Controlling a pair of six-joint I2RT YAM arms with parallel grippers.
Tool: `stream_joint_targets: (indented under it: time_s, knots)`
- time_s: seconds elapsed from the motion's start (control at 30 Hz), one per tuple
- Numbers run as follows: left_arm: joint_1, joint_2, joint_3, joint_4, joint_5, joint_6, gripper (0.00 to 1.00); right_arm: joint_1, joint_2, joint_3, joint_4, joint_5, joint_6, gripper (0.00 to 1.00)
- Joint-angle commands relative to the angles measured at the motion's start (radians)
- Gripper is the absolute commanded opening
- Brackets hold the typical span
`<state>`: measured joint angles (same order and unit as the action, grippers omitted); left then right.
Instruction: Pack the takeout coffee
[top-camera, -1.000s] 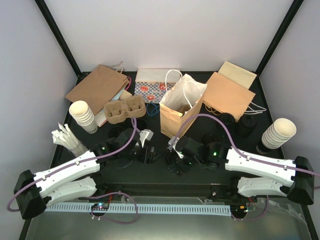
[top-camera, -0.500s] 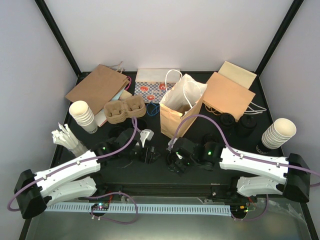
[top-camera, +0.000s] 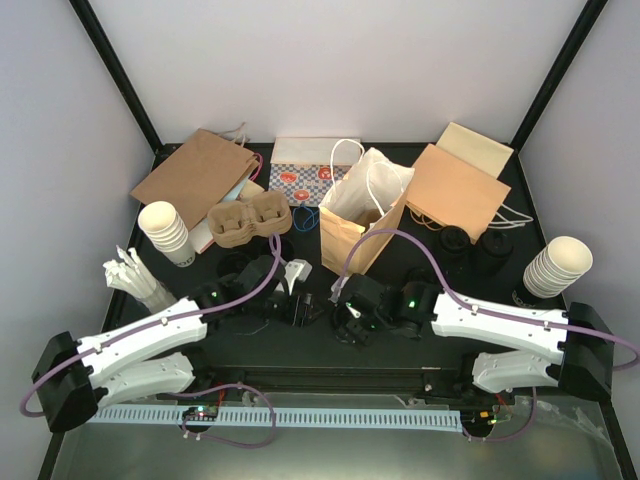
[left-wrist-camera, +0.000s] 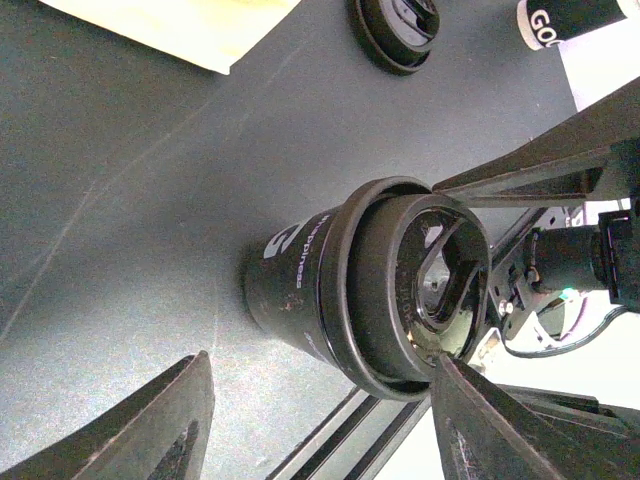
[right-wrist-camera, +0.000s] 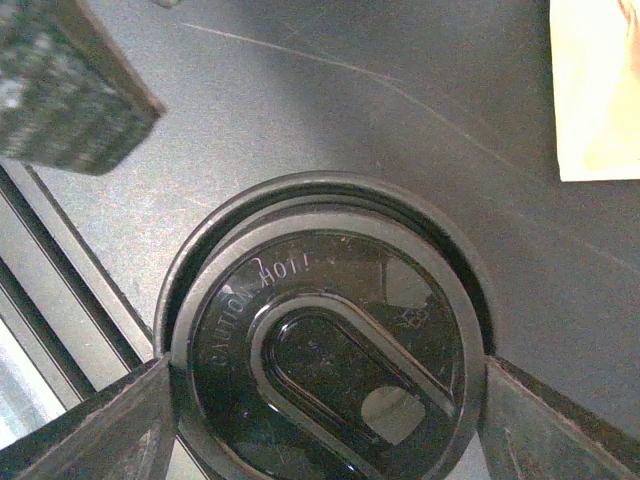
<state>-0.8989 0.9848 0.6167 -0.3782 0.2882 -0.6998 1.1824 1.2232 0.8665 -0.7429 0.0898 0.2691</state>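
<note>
In the left wrist view a cup (left-wrist-camera: 300, 300) stands upright on the bench (left-wrist-camera: 120, 200) at the middle of the frame, its black lid (left-wrist-camera: 420, 290) on. It sits off-centre between the fingers of the left pincer (left-wrist-camera: 320, 362), nearer the lower-right one. That pincer is open and holds nothing. The finger at lower left is clear of the cup wall, with bench showing between them. The finger at lower right overlaps the lid's edge in the picture, but no contact shows.

The right pincer (right-wrist-camera: 325, 362) looks straight down on a lidded cup (right-wrist-camera: 330, 330) that fills the lower middle of its frame. Its fingertips (right-wrist-camera: 150, 385) come in from the two lower corners and meet the lid's rim on both sides. Whether they press it or only flank it I cannot tell. Nor can I tell whether both wrist views show the same cup, since in the top view the two pincers sit close together at lower centre.

The cup's axis is vertical and it lies dead centre between the right pincer's jaws, so a squeeze across the round rim looks enough. The open bag (top-camera: 360, 215) stands just above the right pincer in the top view, so the right arm is likely the nearer one for the lift. Two more cups (top-camera: 455, 240) wait to the right of the bag.
</note>
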Motion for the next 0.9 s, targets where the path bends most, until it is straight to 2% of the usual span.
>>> stream_joint_targets:
  time_s: [0.0,0.37,0.87]
  knots:
    - [0.008,0.016,-0.007,0.043,0.031,-0.013,0.61,-0.004,0.003,0.03,0.012,-0.004,-0.015,0.79]
    - [0.03,0.058,-0.051,0.112,0.064,-0.023,0.57,-0.006,0.042,0.025,0.004,-0.023,-0.012,0.77]
    - [0.039,0.066,-0.052,0.118,0.078,-0.018,0.55,-0.005,0.066,0.019,-0.013,-0.078,0.026,0.71]
